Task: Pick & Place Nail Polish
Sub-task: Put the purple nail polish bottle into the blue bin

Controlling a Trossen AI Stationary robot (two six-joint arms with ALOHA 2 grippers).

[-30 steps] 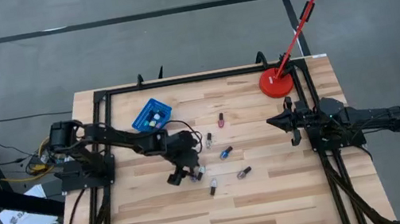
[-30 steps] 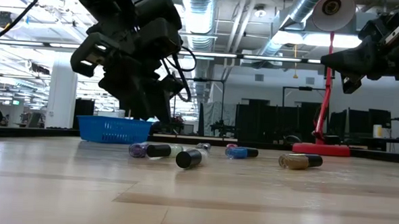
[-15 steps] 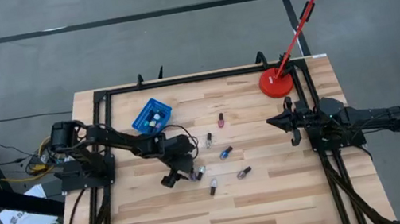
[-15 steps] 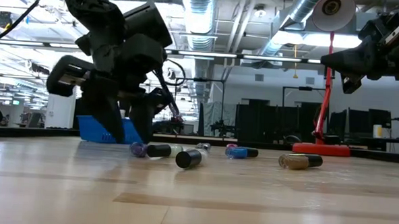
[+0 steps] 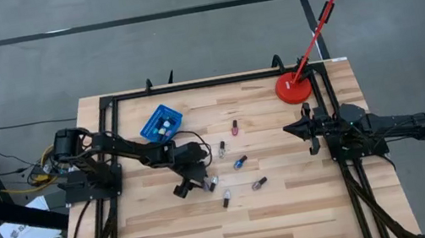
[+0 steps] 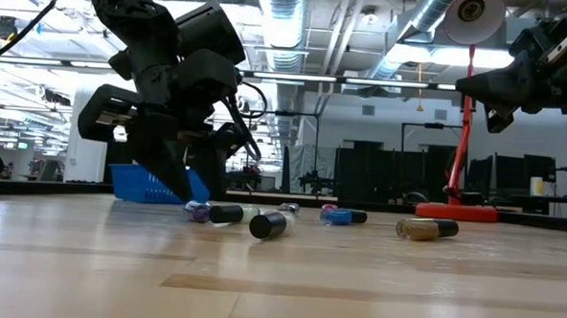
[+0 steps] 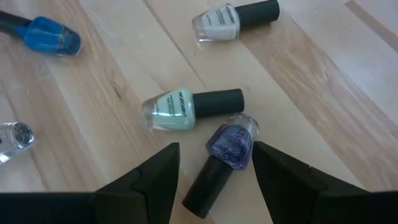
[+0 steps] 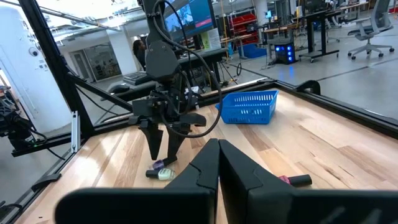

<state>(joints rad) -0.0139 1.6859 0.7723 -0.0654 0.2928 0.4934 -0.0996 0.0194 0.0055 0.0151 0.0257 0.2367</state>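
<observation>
High view: wooden tabletop inside a black frame. Red desk lamp stands at the far right corner, its base on the wood. Blue bin sits far-left of centre with a few bottles inside.

Right arm parked at the right edge, right tool raised off the wood, fingers pressed together, holding nothing.

Left arm reaches in from the left edge; left tool is down at the loose cluster of nail polish, fingers apart.

Left wrist view: purple bottle lies on its side between the two fingers, dark cap toward the camera. Not clamped: gap shows on both sides. Pale green bottle lies just beyond it, near or touching at the purple glass end; cannot tell which. That one crowds the approach. White bottle lies farther out, blue bottle and a clear bottle off to one side.

High view also shows scattered bottles well apart from the cluster: pink bottle toward the far side, one more just nearer than that, blue one mid-table, another bottle right of it, dark-capped bottle nearest the front edge.

Low view: the left arm blocks part of the bin.
</observation>
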